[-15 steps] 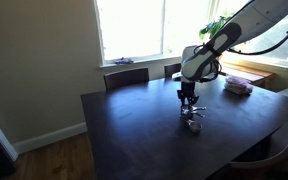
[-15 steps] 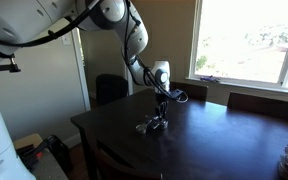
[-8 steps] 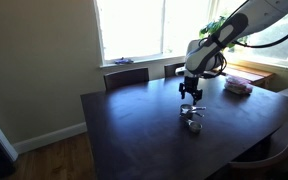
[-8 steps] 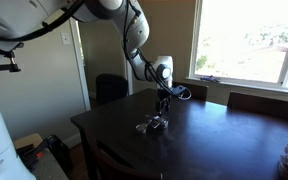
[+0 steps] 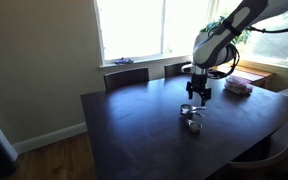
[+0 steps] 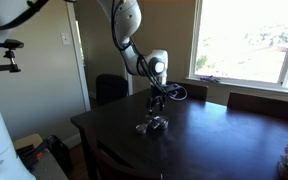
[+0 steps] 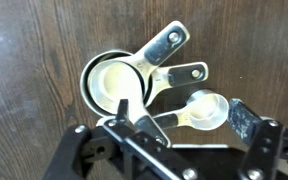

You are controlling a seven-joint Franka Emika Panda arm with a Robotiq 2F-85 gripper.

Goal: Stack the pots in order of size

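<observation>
Both exterior views: the pots [image 5: 191, 117] [image 6: 152, 125] are too small to read. We see one shiny clump and can't count or size them there. The gripper [image 5: 200, 97] is also small there, but we can tell that its jaws stand open.

Wrist view: the bottom edge cuts off the gripper body. Its linkage hides the lower rim of the largest pot [image 7: 114, 85] and the handle end of the smallest pot [image 7: 205, 108].

The pink stack [image 5: 238, 87] is blurred and we can't identify it. The arm [image 5: 246, 14] runs out of frame.
</observation>
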